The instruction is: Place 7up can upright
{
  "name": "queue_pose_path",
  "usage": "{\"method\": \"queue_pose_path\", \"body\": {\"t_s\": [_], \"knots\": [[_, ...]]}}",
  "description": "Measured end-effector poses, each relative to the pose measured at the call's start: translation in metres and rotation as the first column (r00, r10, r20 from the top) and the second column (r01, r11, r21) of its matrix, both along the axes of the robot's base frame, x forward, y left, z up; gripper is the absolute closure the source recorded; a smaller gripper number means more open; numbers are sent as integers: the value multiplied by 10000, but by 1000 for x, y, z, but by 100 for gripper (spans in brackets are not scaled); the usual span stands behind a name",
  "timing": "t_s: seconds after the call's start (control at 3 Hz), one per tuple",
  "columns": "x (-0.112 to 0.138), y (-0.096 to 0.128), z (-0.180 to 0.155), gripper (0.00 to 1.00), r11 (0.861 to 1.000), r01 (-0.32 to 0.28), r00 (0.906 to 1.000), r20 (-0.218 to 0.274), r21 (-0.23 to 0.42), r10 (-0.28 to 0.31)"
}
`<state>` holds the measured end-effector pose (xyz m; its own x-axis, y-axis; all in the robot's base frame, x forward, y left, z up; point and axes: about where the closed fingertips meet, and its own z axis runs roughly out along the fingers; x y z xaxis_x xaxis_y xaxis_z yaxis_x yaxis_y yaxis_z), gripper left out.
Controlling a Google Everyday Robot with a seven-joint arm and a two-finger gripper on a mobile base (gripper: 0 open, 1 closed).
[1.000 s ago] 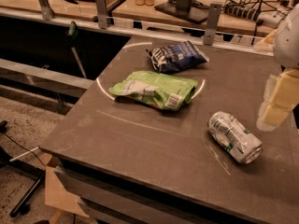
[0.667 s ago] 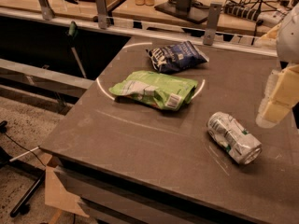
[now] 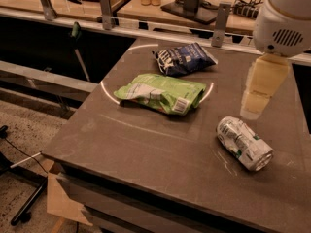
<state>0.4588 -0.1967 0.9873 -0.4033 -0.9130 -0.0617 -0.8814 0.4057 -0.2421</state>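
The 7up can [image 3: 244, 143], silvery-white with green markings and dented, lies on its side on the brown table [image 3: 146, 149] at the right front, its top end towards the front right. My gripper [image 3: 253, 111] hangs from the white arm [image 3: 283, 18] at the upper right. It is above and just behind the can, apart from it, and holds nothing that I can see.
A green crinkled chip bag [image 3: 163, 92] lies flat mid-table, and a dark blue snack bag [image 3: 183, 58] lies behind it. A railing with posts [image 3: 104, 4] runs along the back. The table's left and front edges drop to the floor.
My gripper has moved left and a little up, closer over the can. The can and both bags have not moved.
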Motion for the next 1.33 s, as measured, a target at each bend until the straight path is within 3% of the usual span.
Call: {"method": "queue_pose_path", "body": {"t_s": [0.33, 0.67, 1.0, 1.33], "knots": [[18, 3, -10, 0, 9874, 1475, 9890, 9, -579, -1477], [19, -12, -27, 0, 9384, 3447, 9383, -191, -238, -3452], [0, -21, -48, 0, 8506, 5228, 8505, -1013, 558, -5161], [-20, -22, -69, 0, 7658, 6361, 7691, -1584, 947, -6192]]}}
